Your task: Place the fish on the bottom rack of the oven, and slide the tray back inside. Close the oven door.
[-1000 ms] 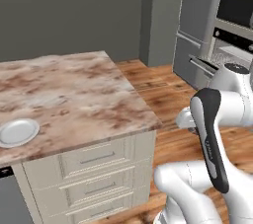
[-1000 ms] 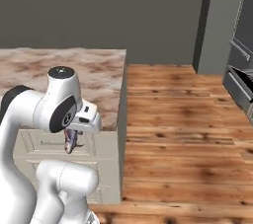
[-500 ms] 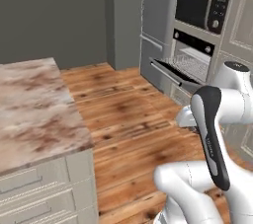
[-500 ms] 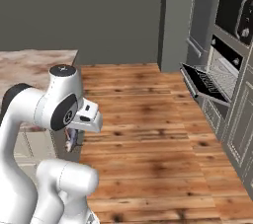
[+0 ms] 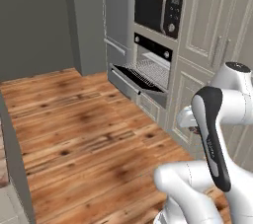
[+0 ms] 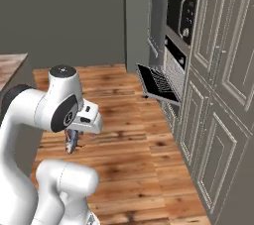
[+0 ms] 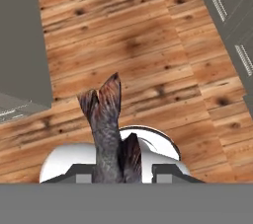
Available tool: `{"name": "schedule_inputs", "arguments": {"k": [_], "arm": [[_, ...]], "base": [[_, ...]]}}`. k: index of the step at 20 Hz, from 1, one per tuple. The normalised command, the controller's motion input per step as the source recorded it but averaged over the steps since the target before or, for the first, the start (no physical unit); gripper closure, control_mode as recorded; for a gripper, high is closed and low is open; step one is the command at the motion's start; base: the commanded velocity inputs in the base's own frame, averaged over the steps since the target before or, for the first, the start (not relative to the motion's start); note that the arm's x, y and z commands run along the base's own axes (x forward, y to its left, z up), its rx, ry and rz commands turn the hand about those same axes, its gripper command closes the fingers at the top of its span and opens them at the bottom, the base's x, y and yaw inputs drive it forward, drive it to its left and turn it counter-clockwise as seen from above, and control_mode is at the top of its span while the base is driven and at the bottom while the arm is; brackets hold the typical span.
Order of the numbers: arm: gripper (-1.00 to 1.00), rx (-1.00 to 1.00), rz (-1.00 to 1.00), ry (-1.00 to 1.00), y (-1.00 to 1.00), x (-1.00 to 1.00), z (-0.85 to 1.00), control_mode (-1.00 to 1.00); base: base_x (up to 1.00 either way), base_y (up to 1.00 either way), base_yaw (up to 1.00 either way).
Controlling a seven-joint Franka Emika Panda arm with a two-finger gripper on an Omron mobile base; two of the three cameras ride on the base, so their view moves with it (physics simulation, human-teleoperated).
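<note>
A dark grey-brown fish (image 7: 109,124) sticks up tail-first between my fingers in the hand view, and my gripper (image 7: 121,169) is shut on it. From the right base view the gripper (image 6: 73,141) hangs low beside my arm over the wood floor, with the fish (image 6: 72,144) dangling from it. The oven (image 5: 154,50) is set in the cabinet wall ahead. Its door (image 5: 129,75) lies folded down and open. The silvery bottom rack (image 5: 149,69) is pulled out over the door. In the right base view the oven door (image 6: 157,83) shows well to the right of the gripper.
A dark-glass microwave (image 5: 158,8) sits above the oven. Tall grey cabinets (image 6: 218,95) line the right side. A grey island corner (image 7: 22,65) stands to the left in the hand view. Open wood floor (image 5: 79,124) lies between me and the oven.
The whole picture has shifted: the base has turned away from the marble island toward the oven wall, which is now nearer. The grip on the fish is unchanged.
</note>
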Motion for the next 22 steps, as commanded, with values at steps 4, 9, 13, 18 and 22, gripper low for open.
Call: {"name": "schedule_inputs", "arguments": {"k": [4,9,13,18,22], "arm": [[1.0,0.0,0.0,0.0,0.0,0.0,0.0,1.0],[1.0,0.0,0.0,0.0,0.0,0.0,0.0,1.0],[1.0,0.0,0.0,0.0,0.0,0.0,0.0,1.0],[1.0,0.0,0.0,0.0,0.0,0.0,0.0,1.0],[1.0,0.0,0.0,0.0,0.0,0.0,0.0,1.0]], "base": [[1.0,-0.55,-0.17],[1.0,-0.16,-0.14],[1.0,0.0,-0.1],[0.93,-0.11,-0.09],[0.82,-0.28,-0.08]]}}
